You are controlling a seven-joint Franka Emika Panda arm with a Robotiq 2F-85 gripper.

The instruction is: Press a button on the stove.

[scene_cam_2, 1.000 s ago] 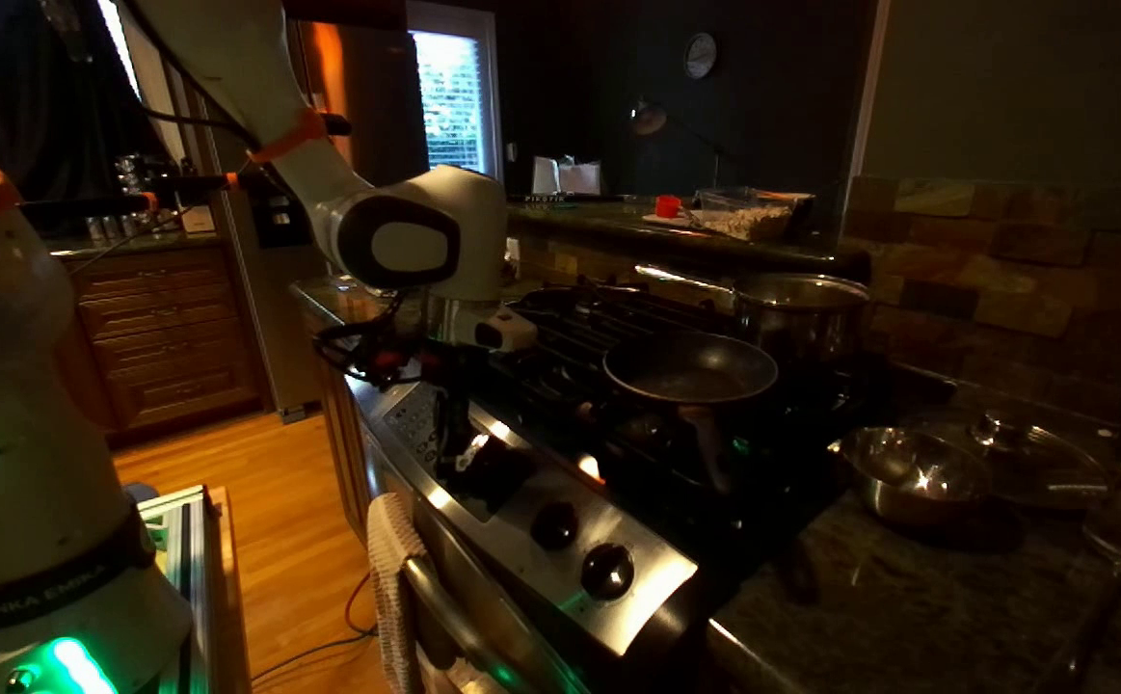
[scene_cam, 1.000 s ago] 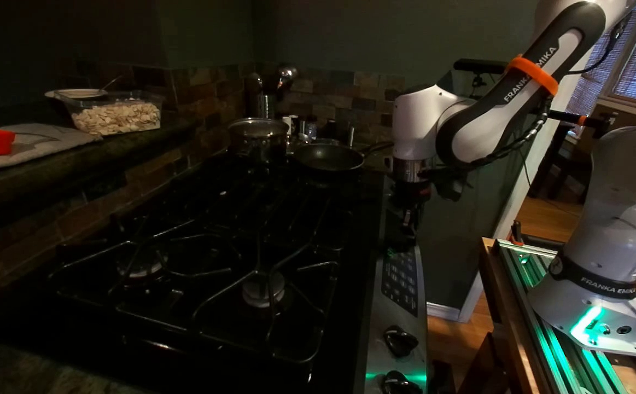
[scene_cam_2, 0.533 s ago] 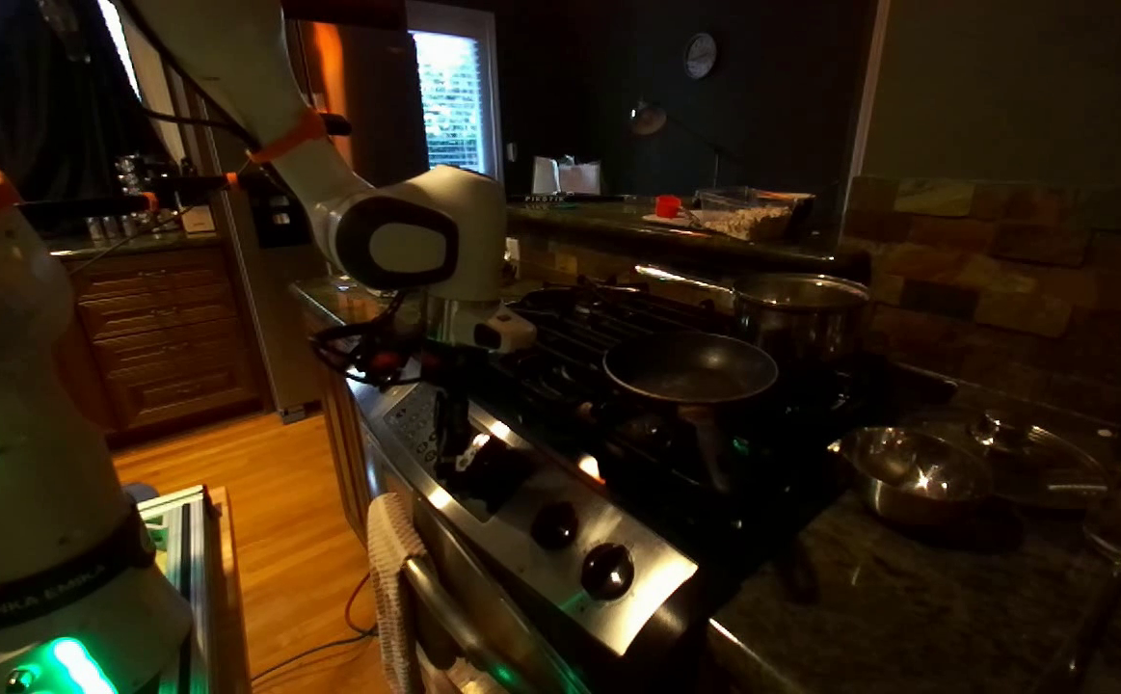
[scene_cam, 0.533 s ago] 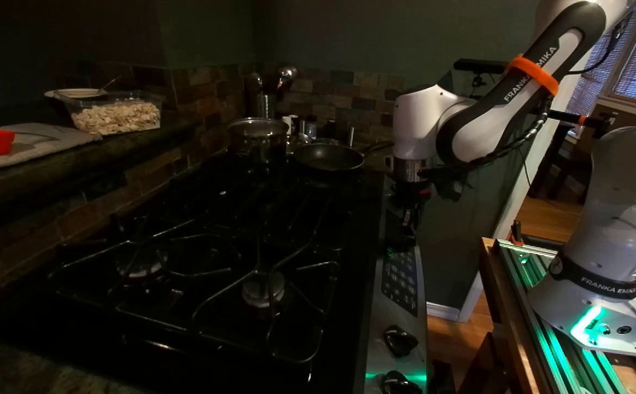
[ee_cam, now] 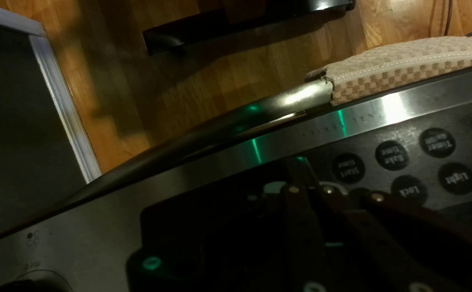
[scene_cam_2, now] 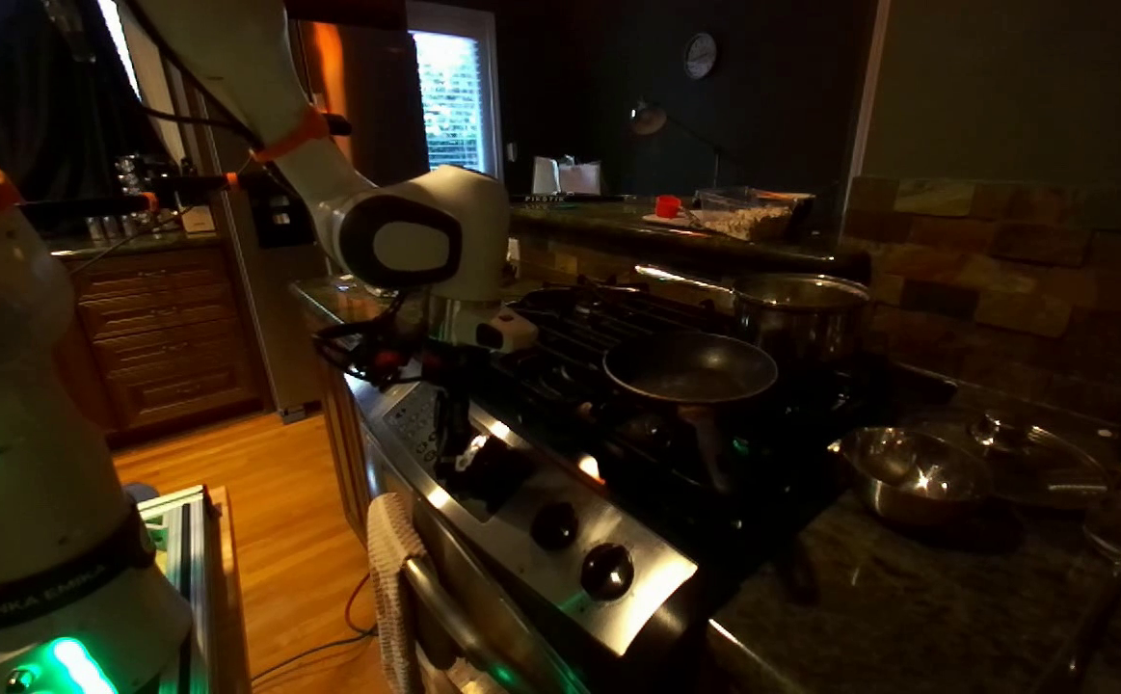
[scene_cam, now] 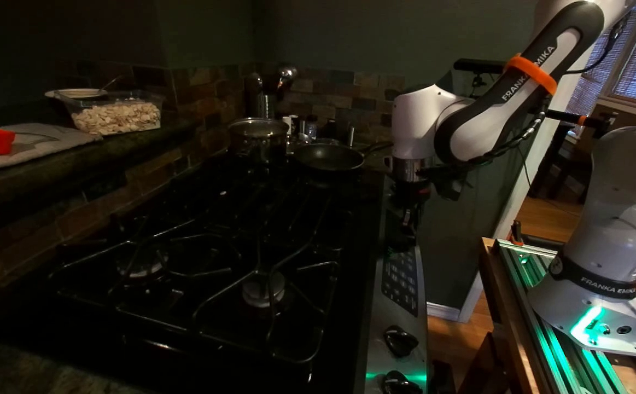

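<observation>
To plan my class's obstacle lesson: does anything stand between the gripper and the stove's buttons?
Nothing visible does: the gripper points down at the button panel. The towel hangs on the oven handle, outside that path. Contact can't be told.

Open air lies above the grates (scene_cam: 257, 272) until the pan (scene_cam_2: 689, 368) and pot (scene_cam_2: 797, 318) bar one end of the stove (scene_cam: 350, 298), while knobs (scene_cam: 401, 341) jut out beyond both ends of the button panel (scene_cam: 401, 282).

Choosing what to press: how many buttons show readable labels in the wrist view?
5: Start time, Bake time, Timer in the upper row; Lock, Light below; the end effector may hide more.
</observation>
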